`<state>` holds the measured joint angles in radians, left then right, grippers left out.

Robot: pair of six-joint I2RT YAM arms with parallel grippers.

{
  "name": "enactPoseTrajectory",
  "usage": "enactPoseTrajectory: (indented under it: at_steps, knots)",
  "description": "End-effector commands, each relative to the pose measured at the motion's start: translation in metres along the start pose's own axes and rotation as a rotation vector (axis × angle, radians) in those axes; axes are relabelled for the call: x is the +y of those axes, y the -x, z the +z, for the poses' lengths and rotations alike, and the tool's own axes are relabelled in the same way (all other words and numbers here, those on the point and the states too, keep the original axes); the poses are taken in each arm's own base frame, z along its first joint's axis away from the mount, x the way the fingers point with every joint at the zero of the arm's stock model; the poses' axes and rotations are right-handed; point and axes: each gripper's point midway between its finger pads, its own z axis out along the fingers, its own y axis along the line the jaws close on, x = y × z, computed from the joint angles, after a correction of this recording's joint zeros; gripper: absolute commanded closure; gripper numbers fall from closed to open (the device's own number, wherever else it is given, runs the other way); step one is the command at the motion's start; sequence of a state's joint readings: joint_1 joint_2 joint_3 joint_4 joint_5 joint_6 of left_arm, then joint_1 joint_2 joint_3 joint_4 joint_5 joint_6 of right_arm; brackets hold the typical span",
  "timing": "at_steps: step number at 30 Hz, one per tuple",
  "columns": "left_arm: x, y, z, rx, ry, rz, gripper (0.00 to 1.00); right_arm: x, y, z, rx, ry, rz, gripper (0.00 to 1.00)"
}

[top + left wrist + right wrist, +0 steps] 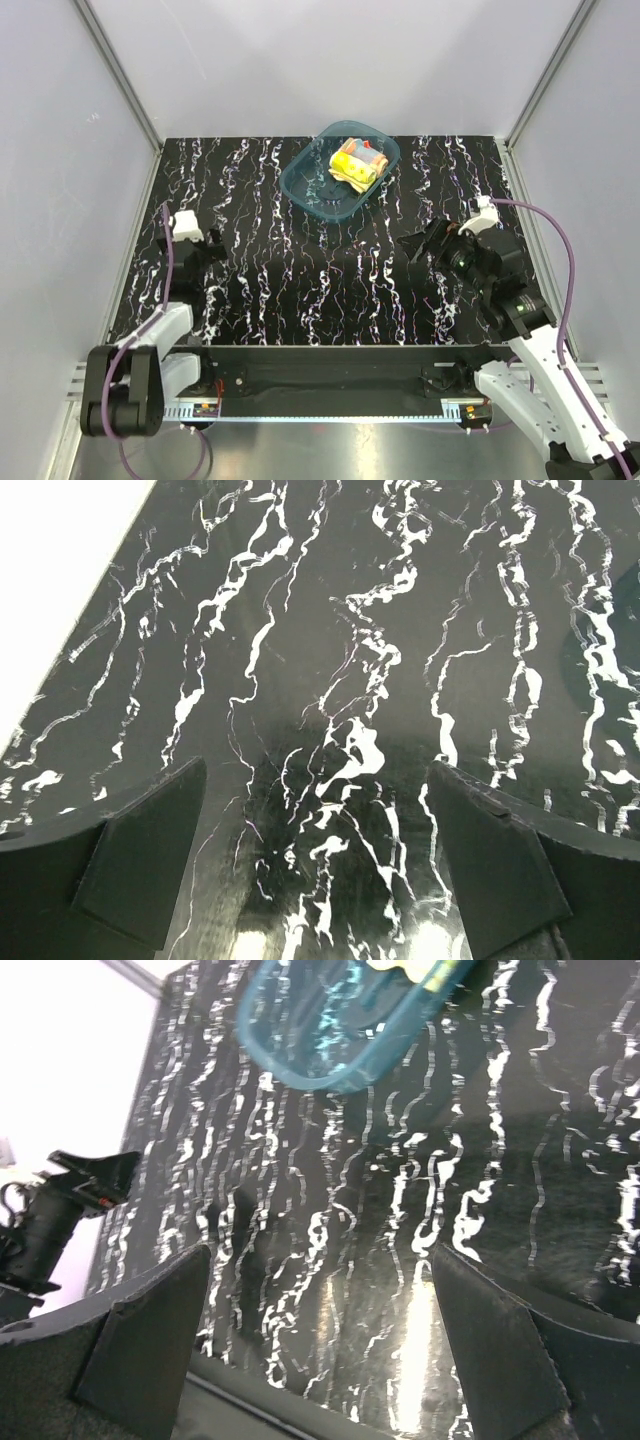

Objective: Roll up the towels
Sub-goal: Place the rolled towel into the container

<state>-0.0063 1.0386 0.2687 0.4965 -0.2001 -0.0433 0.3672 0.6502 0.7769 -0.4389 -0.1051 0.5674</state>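
Both towels lie bunched together inside the teal translucent tub (pixel 318 190) at the back middle of the table. The bright yellow towel (pixel 350 170) is at the front of the bundle. The light blue and yellow towel with orange dots (pixel 367 153) is behind it. My left gripper (pixel 212 252) is open and empty, low over the table at the left, far from the tub. In the left wrist view (pixel 315 860) only bare marbled table lies between its fingers. My right gripper (pixel 415 246) is open and empty at the right, a little in front of the tub (pixel 330 1040), as the right wrist view (pixel 320 1345) shows.
The table top (pixel 300 290) is black with white marbling. Grey walls and aluminium posts close it in on three sides. The right wrist view shows my left arm (pixel 60 1210) at the far side and a sliver of yellow cloth (pixel 400 965) in the tub.
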Motion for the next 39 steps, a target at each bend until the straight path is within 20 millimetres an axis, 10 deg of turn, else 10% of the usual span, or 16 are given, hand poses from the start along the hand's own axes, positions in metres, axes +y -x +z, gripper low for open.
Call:
enactPoseTrajectory:
  at_steps: [1,25,39]
  knots:
    - [-0.006,0.037,0.011,-0.195,-0.068,-0.057,0.01,-0.010,0.017,0.002,-0.061,-0.069,-0.039,0.00]
    - [-0.014,0.022,0.027,-0.210,-0.084,-0.002,0.01,-0.039,0.006,0.054,-0.145,-0.041,-0.282,0.00]
    - [-0.014,0.022,0.027,-0.212,-0.081,-0.002,0.01,-0.145,0.031,0.069,-0.380,-0.402,-0.432,0.00]
